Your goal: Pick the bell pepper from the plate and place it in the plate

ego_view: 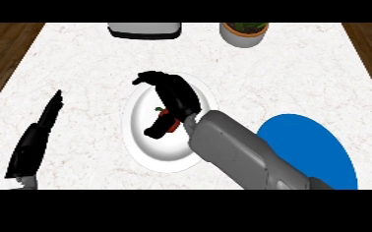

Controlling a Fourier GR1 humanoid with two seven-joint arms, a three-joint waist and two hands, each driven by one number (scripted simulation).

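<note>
The right hand hung over the white plate near the middle of the desk, its fingers curled downward and its thumb reaching toward the bell pepper — a small red shape with a green stem, mostly hidden beneath the palm. The fingers had not closed on it; they looked open, well apart from the thumb. The pepper lay on the white plate, and the blue plate waited to the right, partly behind the forearm. The left hand rested at the left edge, fingers straight. The likely trouble: a round, smooth pepper could roll or squirt sideways if the fingers met it off-centre — or the plate itself could skid under a downward push.
</note>
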